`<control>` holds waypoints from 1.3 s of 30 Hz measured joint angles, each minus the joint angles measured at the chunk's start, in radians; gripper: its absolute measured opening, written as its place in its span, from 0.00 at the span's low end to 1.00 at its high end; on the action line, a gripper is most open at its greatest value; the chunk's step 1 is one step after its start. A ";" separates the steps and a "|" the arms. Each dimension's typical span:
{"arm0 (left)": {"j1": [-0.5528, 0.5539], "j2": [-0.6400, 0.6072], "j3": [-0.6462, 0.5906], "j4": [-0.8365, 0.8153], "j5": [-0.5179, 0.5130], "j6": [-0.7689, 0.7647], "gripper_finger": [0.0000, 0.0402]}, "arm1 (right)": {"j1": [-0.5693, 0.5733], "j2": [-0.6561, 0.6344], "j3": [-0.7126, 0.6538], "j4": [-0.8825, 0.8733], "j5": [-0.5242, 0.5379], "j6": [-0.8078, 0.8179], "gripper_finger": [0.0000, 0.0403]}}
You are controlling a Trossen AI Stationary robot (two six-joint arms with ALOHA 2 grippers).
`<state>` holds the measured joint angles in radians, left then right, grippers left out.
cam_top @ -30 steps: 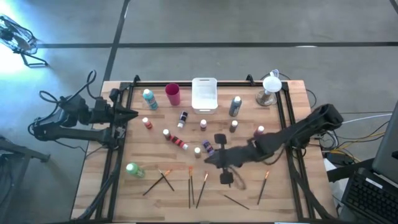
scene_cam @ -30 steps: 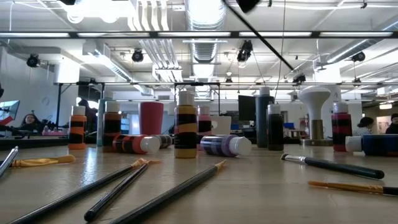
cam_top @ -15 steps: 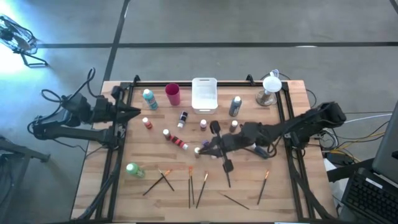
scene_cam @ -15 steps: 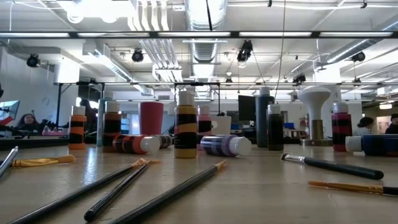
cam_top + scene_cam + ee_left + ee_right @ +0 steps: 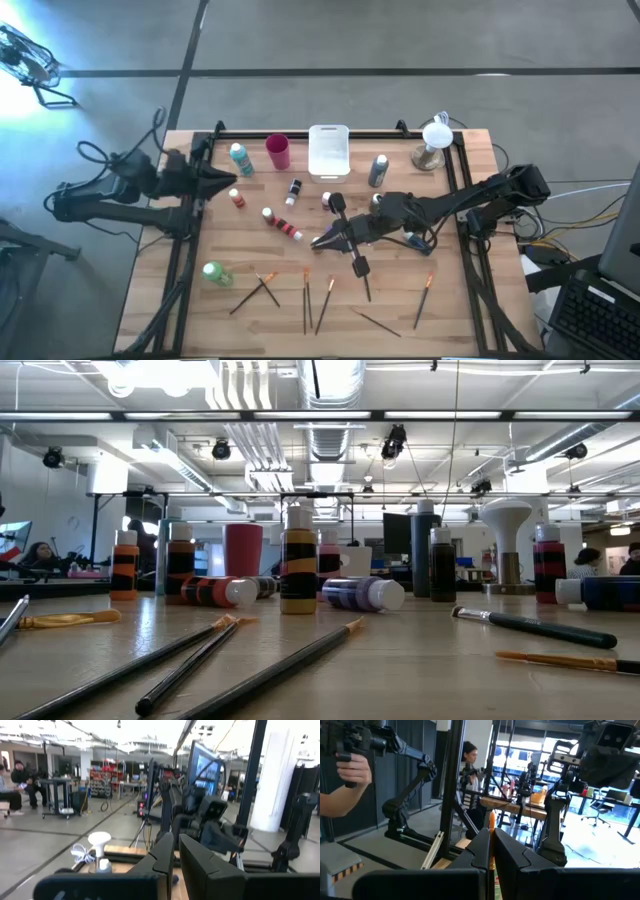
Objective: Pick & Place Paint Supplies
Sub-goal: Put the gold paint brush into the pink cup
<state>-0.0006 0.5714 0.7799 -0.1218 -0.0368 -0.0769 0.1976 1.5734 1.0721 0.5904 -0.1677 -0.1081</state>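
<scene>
Right end effector [image 5: 322, 240] reaches mid-table (fingers apparently closed); left end effector [image 5: 228, 181] waits at the table's left edge.

The whole table [image 5: 250, 330] is seen from directly overhead. It is viewed level from its 6 o'clock edge; both views share the brushes. Wrist cameras face the room.

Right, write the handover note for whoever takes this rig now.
Right gripper: over mid-table, shut on a paintbrush, apparently held clear of the tabletop.
Left gripper: waits at the table's left edge, holding nothing.
Paint bottles: scattered across the middle, some lying down.
Other paintbrushes: along the front edge.
White tray: nothing visible inside; magenta cup beside it.
Done: nothing visibly placed.
Left: every bottle and brush.
</scene>
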 joint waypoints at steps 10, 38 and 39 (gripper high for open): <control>-0.007 0.145 0.000 0.050 0.005 -0.029 0.09 | 0.000 0.000 0.005 -0.010 0.001 0.000 0.03; -0.035 0.536 0.069 0.302 0.071 0.174 0.50 | -0.011 -0.026 0.005 0.056 0.279 -0.085 0.02; -0.035 0.535 0.069 0.310 0.072 0.175 0.50 | -0.013 -0.026 0.005 0.063 0.283 -0.089 0.02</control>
<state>-0.0360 1.1066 0.8490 0.1877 0.0352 0.0980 0.1848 1.5471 1.0767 0.6536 0.1154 -0.1971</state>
